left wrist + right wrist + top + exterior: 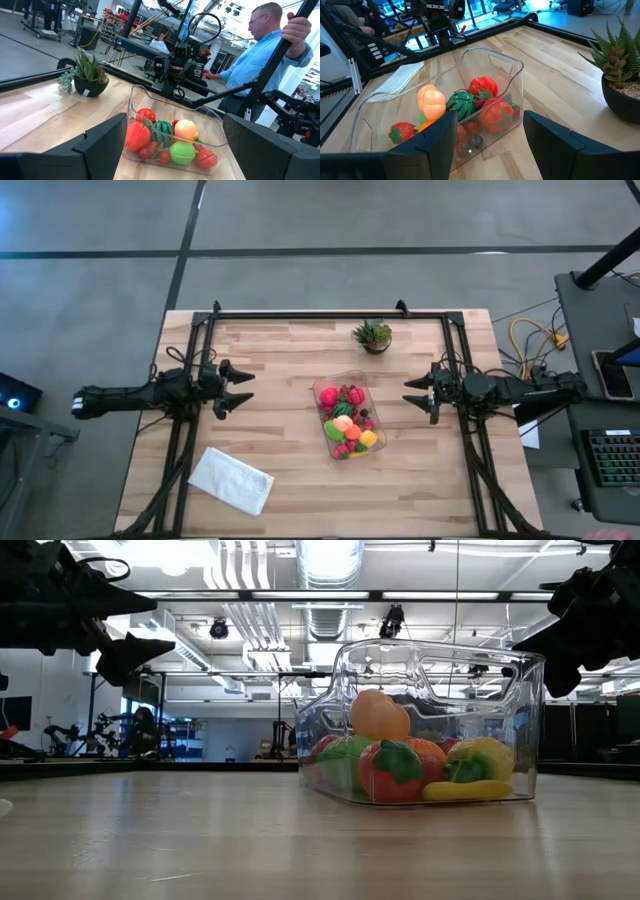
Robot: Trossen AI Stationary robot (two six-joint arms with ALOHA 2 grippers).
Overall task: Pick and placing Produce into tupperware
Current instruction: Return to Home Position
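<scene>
See the tupperware mid-table, filled with produce. Find left gripper and right gripper flanking it, well apart, fingers spread, holding nothing

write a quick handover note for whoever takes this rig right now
Left claw: open, empty, hovering left of the tupperware.
Right claw: open, empty, hovering on its right.
Produce: everything in view lies inside the tupperware at mid-table; none shows loose outside it.
Done: packing, by the look of it.
Left: probably only parking both arms.
Potted plant and white cloth are not part of the job.
</scene>
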